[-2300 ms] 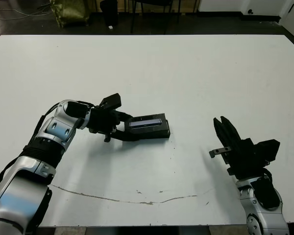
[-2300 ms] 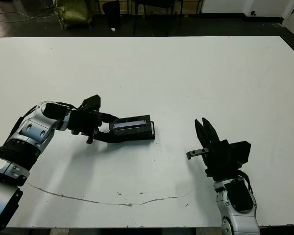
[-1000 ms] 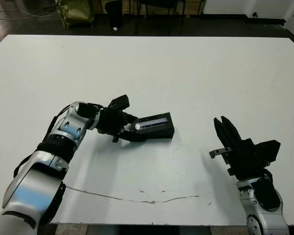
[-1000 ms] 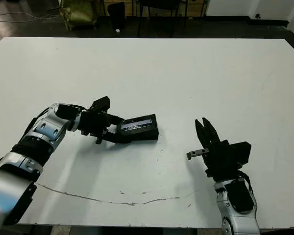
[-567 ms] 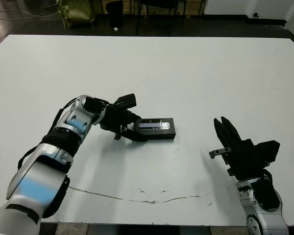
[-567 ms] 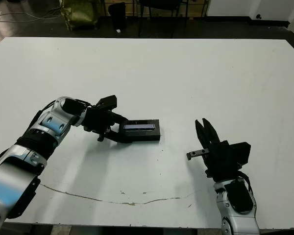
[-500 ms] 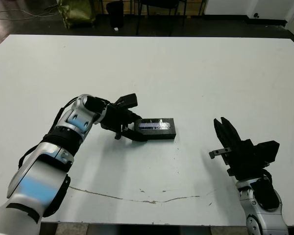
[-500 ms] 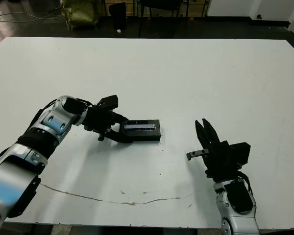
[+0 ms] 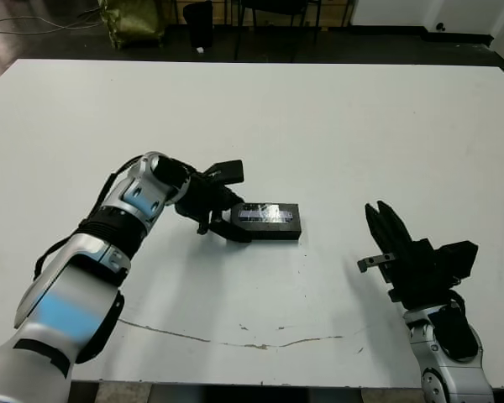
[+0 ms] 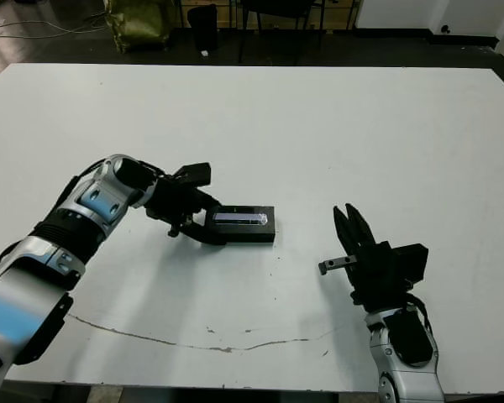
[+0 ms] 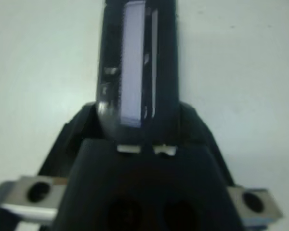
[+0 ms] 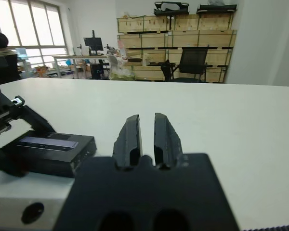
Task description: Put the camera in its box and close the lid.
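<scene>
Glossy flat black lid (image 9: 269, 215) mid-frame, likely light and slippery, being released at its end by left gripper (image 9: 232, 225); right gripper (image 9: 385, 228) fingers nearly together, empty.

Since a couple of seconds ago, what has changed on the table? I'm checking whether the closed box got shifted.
The left gripper has slid the closed box, lid on top, along the table towards the robot's right, its far end swinging from tilted to nearly square. It is now letting go of the box's end. The right gripper has stayed put, away from the box.

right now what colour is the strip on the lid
Silvery-white on the glossy black lid; clearest in the left wrist view.
</scene>
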You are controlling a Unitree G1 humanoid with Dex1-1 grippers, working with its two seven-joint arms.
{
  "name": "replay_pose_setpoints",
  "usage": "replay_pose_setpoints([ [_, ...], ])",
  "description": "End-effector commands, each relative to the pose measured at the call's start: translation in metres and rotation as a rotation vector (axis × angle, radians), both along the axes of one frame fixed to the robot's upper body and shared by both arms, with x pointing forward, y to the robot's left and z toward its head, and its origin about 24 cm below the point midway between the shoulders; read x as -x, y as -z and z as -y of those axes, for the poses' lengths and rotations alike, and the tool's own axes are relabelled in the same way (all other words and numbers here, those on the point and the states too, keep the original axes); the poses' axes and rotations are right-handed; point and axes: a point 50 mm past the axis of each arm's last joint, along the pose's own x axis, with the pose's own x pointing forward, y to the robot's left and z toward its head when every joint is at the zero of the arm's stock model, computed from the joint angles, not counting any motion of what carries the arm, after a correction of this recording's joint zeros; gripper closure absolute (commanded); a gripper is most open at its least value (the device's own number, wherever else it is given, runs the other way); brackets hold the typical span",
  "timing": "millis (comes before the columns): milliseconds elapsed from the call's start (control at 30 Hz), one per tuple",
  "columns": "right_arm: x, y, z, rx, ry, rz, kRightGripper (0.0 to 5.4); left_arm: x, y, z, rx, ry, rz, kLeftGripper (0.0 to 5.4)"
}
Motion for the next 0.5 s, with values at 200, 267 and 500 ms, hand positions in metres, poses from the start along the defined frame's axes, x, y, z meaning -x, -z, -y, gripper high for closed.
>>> replay_pose_setpoints([
  [200,0.002,0.006,0.002,0.001,0.003,-0.027,5.40,0.007,0.021,-0.016,-0.025,0.004,-0.016,0.13],
  [267,0.002,0.007,0.002,0.002,0.004,-0.026,5.40,0.008,0.024,-0.020,-0.025,0.000,-0.030,0.01],
  [500,0.002,0.007,0.003,0.001,0.003,-0.032,5.40,0.015,0.034,-0.037,-0.028,-0.023,-0.056,0.01],
])
